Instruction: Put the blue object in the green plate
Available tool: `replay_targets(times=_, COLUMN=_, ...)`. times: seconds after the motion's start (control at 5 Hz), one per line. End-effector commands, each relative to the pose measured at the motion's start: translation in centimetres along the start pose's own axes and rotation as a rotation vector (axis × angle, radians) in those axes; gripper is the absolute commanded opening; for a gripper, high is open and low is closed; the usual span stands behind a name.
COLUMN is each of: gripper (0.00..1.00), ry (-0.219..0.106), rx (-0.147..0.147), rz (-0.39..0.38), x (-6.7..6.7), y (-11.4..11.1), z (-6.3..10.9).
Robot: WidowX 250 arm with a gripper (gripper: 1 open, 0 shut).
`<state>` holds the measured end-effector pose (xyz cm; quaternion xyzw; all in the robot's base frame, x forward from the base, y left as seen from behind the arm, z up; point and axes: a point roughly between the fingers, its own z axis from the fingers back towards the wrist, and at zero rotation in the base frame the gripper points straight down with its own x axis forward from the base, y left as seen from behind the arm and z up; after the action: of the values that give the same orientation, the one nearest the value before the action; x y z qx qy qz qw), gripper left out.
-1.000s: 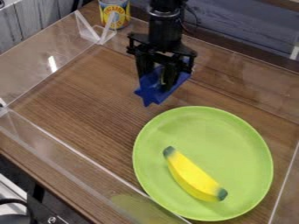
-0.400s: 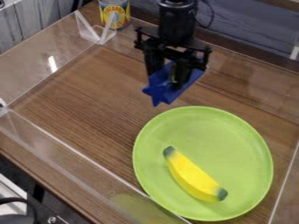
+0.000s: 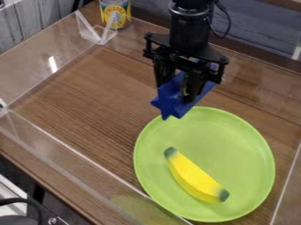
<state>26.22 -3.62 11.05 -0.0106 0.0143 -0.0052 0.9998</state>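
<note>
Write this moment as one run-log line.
tool: shut on blue object | green plate: holds yellow banana | blue object: not yet in plate

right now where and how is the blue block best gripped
From above, as it is now: the hand has the upper part of the blue block, and the block hangs with its lower end free over the edge of the green plate. That bar-like, hanging pose suggests a top grip, probably leaving the lower end clear to set down first.
</note>
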Motion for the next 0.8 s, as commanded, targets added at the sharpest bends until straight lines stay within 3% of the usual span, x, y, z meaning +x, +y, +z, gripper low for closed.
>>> replay_targets(times=0.0, gripper=0.00, ry=-0.056, rx=-0.011, rz=0.006, x=-0.7, y=-1.5, z=1.4)
replay_targets(times=0.6, gripper=0.00, ry=-0.072, rx=-0.020, rz=0.037, x=-3.2, y=-5.8, z=-0.3)
